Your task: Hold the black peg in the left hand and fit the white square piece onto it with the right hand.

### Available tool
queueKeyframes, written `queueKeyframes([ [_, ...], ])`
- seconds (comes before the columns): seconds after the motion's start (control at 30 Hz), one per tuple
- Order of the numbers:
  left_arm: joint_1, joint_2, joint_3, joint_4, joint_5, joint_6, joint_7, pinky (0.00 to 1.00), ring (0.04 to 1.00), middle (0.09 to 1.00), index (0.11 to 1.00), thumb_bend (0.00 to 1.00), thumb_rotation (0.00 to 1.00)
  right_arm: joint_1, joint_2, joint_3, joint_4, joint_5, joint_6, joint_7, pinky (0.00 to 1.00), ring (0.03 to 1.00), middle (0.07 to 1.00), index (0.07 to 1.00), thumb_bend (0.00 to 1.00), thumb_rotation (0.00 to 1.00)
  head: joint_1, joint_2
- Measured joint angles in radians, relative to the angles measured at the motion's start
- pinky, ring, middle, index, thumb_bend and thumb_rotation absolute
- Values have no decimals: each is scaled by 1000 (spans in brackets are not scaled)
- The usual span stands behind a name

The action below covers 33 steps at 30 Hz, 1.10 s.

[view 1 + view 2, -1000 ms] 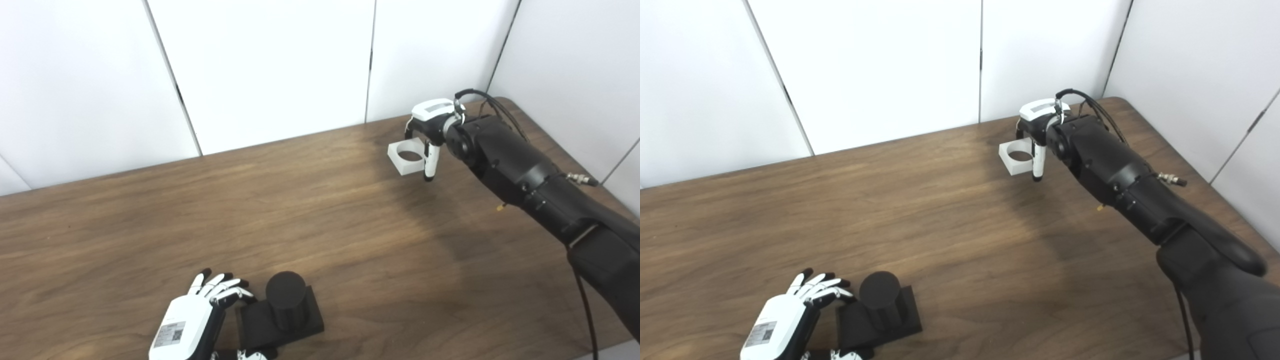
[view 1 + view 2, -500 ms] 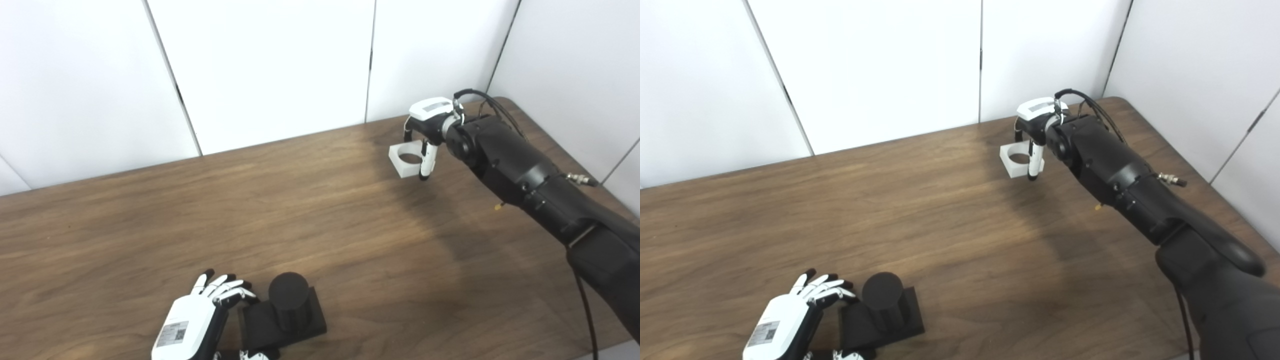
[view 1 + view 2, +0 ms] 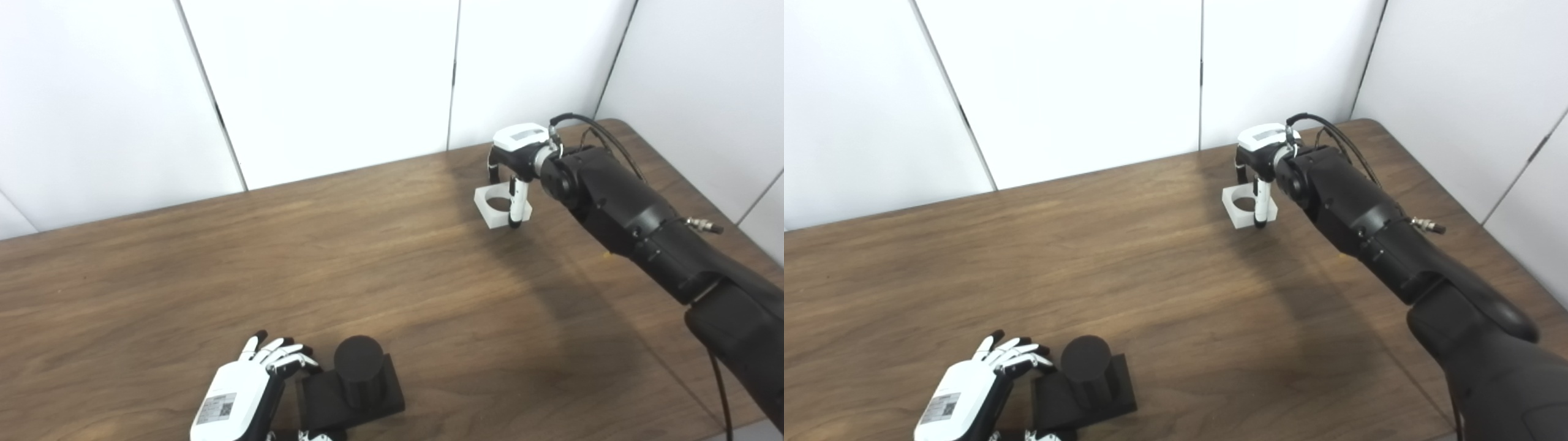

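Peg (image 3: 358,375) near-left on table (image 3: 367,257); square piece (image 3: 497,208) far-right.

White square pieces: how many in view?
1. The white square piece sits at the far right of the table, with the right robot hand over it. None seen elsewhere; the arm could hide more.

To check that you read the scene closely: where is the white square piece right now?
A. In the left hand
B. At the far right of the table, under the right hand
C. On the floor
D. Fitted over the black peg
B: the white piece sits far right under the right hand, far from the peg.
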Motion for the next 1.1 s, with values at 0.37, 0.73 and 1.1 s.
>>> queueKeyframes([
  [0.37, 1, -3, 0, -2, 5, 1, -5, 1000, 879, 797, 488, 509, 50, 10, 0, -7, 0, 0, 1, -16, 947, 926, 860, 492, 524, 144, 5, 3],
  [0.73, 0, -4, 0, -3, 6, 1, -8, 1000, 881, 799, 488, 508, 51, 31, 0, -24, -4, 14, -9, -70, 880, 870, 786, 486, 521, 131, 9, 6],
  [1.1, -1, -13, -3, -2, 12, 2, -8, 1000, 877, 797, 488, 509, 50, 76, -16, -37, -100, 30, -80, -68, 874, 840, 765, 485, 524, 134, 32, 14],
])
